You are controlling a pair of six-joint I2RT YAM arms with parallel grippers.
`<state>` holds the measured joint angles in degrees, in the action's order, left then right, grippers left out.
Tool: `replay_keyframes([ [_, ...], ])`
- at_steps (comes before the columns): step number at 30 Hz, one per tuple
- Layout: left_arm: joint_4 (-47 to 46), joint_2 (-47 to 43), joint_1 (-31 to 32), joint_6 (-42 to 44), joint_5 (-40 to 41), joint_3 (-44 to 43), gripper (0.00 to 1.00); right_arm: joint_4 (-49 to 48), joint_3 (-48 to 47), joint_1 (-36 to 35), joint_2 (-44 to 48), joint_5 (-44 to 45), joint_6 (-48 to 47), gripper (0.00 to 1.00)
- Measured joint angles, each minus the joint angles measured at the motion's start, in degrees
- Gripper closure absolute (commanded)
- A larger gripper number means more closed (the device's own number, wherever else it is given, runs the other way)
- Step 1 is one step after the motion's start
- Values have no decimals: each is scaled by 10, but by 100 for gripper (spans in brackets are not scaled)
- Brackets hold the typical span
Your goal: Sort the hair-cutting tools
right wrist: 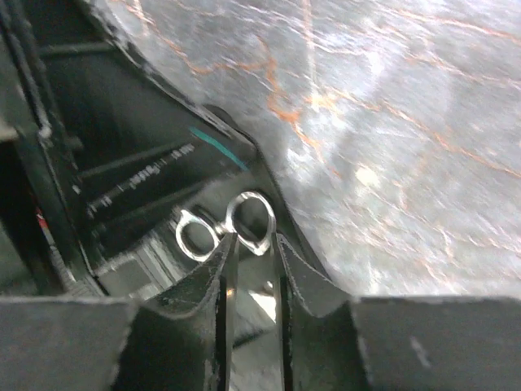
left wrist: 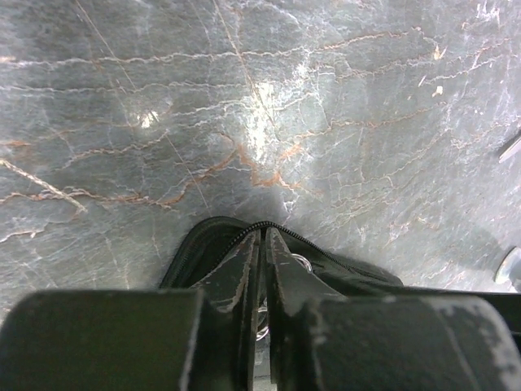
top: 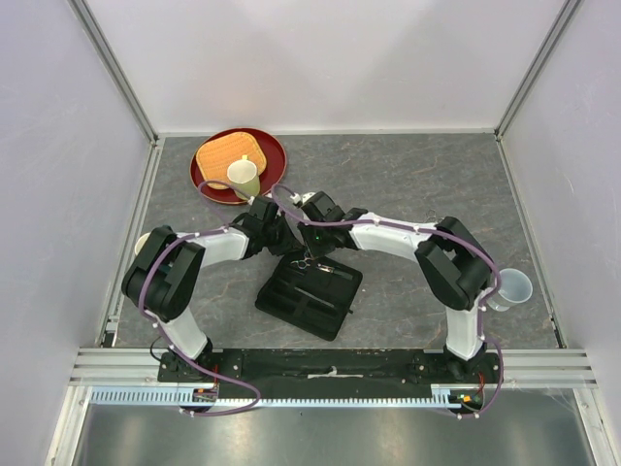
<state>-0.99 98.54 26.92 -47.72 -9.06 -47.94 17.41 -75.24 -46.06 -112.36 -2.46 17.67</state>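
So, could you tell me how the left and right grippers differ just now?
The left gripper has its fingers pressed almost together, while the right gripper has its fingers apart with a clear gap. The left gripper sits at the zip edge of the black case with bare table ahead; the right gripper points into the case, the finger rings of silver scissors just past its tips. Both are at the case's far end.

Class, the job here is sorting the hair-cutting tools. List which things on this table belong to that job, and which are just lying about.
Belongs to the job: silver scissors; open black zip case under them.
Just lying about: red plate; orange square pad and cream cup on it; clear plastic cup at the right.
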Motion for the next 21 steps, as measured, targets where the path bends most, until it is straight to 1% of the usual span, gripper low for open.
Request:
replay_keyframes([
  [2,-2,-7,2,2,4,5,80,32,0,-4,23,28,11,53],
  [5,7,-25,3,10,15,15,75,71,0,-1,61,78,32,46],
  [9,27,-52,2,25,30,23,66,82,16,18,124,130,68,42],
  [10,33,-62,2,29,32,24,63,81,33,26,146,141,80,41],
  [11,37,-70,2,33,33,24,56,82,46,31,161,149,88,40],
  [12,42,-79,2,38,37,24,52,84,61,36,174,154,95,39],
  [13,45,-87,2,42,43,24,46,83,84,43,190,160,105,39],
  [16,60,-116,2,58,60,26,37,94,156,54,224,168,135,36],
  [21,78,-151,2,79,78,57,32,115,254,53,269,135,176,28],
])
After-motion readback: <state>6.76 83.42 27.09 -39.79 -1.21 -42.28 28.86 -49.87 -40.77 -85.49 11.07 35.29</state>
